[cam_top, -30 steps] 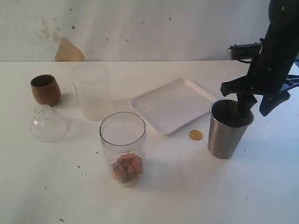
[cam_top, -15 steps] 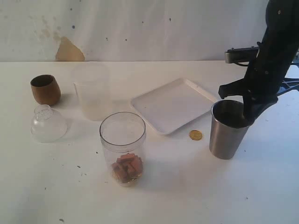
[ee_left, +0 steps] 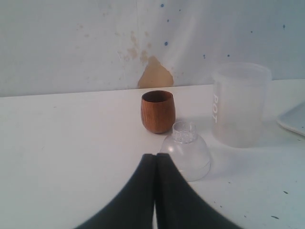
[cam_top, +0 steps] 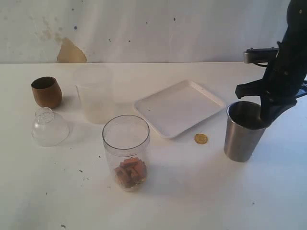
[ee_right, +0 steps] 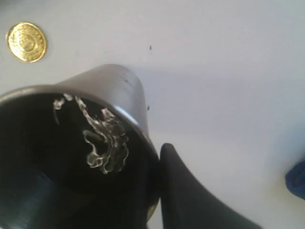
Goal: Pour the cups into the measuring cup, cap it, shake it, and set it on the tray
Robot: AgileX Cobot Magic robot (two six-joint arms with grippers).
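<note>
The brushed-steel tumbler (cam_top: 243, 135) stands upright at the right of the table. My right gripper (cam_top: 266, 113) is shut on its right rim, one finger inside and one outside (ee_right: 167, 164). In the right wrist view the tumbler (ee_right: 119, 88) fills the lower left of the frame and its dark inside shows only a reflection. The clear measuring cup (cam_top: 126, 148) stands in the front middle with brownish-pink pieces at its bottom. The brown wooden cup (cam_top: 46, 92) sits at the far left, also in the left wrist view (ee_left: 157, 111). My left gripper (ee_left: 155, 156) is shut and empty, short of the wooden cup. The white tray (cam_top: 178, 107) lies in the middle.
A clear dome lid (cam_top: 49, 127) lies in front of the wooden cup, just ahead of my left fingers (ee_left: 187, 152). A frosted translucent cup (cam_top: 94, 94) stands behind the measuring cup. A gold coin (cam_top: 201, 139) lies between tray and tumbler. A wall runs behind the table.
My right gripper went from open astride the tumbler's rim to shut on it, then carried the tumbler a little to the right. The other objects stayed in place.
</note>
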